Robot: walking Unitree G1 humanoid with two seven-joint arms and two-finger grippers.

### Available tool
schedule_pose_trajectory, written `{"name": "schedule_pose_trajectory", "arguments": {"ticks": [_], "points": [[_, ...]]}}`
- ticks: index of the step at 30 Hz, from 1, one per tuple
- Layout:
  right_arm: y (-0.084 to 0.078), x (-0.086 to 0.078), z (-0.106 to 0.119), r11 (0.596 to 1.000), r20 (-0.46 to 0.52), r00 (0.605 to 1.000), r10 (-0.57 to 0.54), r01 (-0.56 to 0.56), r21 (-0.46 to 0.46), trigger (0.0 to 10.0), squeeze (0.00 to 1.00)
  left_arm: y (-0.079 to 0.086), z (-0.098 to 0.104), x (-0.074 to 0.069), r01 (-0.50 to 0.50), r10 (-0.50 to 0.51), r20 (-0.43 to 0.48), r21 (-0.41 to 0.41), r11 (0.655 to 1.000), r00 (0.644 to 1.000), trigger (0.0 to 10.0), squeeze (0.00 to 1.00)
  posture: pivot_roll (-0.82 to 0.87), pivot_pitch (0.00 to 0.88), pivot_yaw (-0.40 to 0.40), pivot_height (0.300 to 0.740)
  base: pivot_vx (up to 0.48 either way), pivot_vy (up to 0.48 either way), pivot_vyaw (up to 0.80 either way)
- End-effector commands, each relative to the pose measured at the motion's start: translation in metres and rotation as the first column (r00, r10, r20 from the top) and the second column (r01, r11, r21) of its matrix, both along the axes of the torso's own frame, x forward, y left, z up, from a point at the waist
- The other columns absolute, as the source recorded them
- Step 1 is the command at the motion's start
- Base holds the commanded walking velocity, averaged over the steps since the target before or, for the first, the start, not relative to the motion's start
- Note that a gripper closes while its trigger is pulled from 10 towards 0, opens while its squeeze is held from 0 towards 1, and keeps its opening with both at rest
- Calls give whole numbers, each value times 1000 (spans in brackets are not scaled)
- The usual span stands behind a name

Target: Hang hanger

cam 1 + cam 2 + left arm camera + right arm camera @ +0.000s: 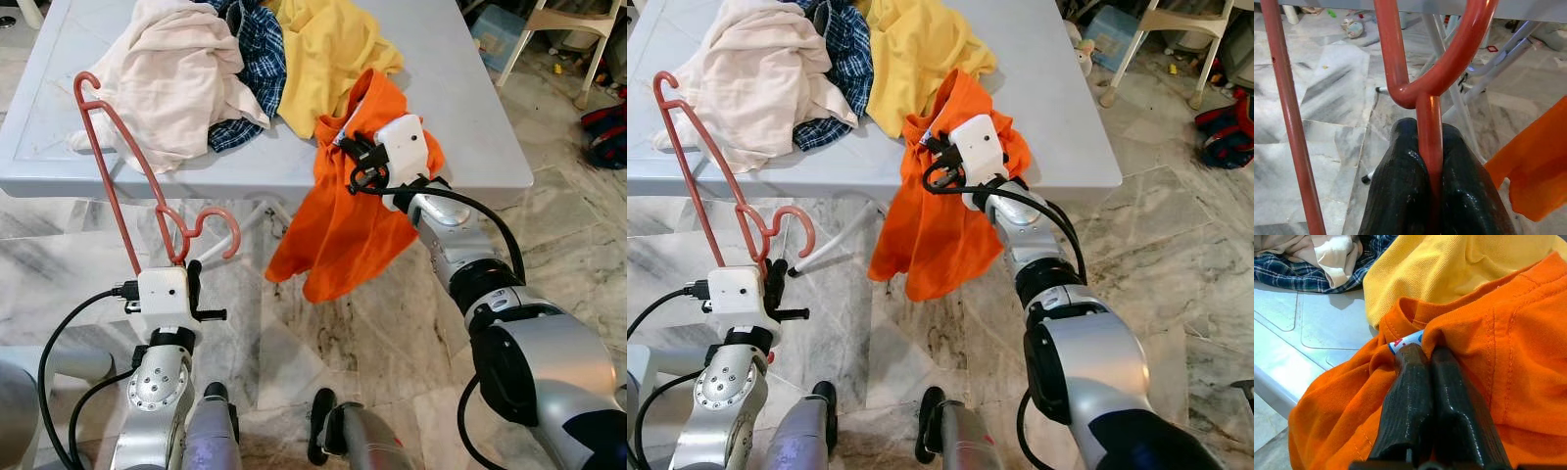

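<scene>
The left gripper (1430, 161) clamps the red hanger (132, 171) below the counter (470, 117) edge while the right gripper (1422, 352) pinches the orange shirt (343, 225) collar closed — next, probably, threading hanger into neck.

On the pale grey counter (460, 88): orange shirt (343, 225), yellow shirt (328, 49), navy plaid shirt (257, 49), cream cloth (167, 78); beside it, a red hanger (118, 186).

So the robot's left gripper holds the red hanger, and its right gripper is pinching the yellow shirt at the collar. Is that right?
Not quite. The right gripper is pinching the orange shirt at the collar, not the yellow shirt, which lies on the table behind it; the right wrist view shows this. The left gripper does hold the red hanger.
</scene>
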State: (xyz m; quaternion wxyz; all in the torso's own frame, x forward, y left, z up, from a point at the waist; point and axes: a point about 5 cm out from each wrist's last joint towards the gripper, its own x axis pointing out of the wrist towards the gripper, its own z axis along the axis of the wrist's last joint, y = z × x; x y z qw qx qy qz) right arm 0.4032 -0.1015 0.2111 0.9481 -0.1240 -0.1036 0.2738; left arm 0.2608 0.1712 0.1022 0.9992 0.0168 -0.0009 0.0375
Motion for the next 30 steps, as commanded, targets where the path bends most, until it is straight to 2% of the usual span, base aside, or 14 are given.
{"name": "schedule_pose_trajectory", "arguments": {"ticks": [1,3,4,7,12,16,23,30], "points": [[-3,-2,-7,1000,-19,1000,-12,13,10,10000,0,-3,-1,-2,26,-26,-3,-21,999,1000,10000,0,293,287,-136,740,0,0,0],[-3,-2,-9,1000,-17,1000,-18,18,26,10000,0,-4,4,-1,43,-43,21,-27,999,999,10000,0,292,284,-135,740,0,0,0],[-4,-3,-8,996,-3,1000,-24,24,82,10000,0,-7,15,2,57,-56,64,-24,998,996,10000,0,290,279,-136,740,0,0,0],[-4,-4,-6,992,11,999,-35,33,120,10000,0,-9,23,5,65,-64,95,-11,998,993,10000,0,289,277,-136,740,0,0,0],[-10,-5,4,960,61,994,-87,67,270,10000,0,-13,62,5,81,-91,247,50,995,965,10000,0,286,271,-133,740,0,0,0],[-14,-6,5,949,68,991,-115,90,304,10000,0,-16,74,5,100,-107,280,39,994,954,10000,0,283,269,-128,740,0,0,0],[-16,-6,6,943,64,990,-125,99,319,10000,0,-18,79,10,107,-115,290,44,993,950,10000,0,283,259,-122,740,205,0,0],[-12,-7,6,945,71,991,-109,82,316,10000,0,-19,74,10,110,-117,271,40,993,955,10000,0,283,256,-125,740,317,0,0]]}}
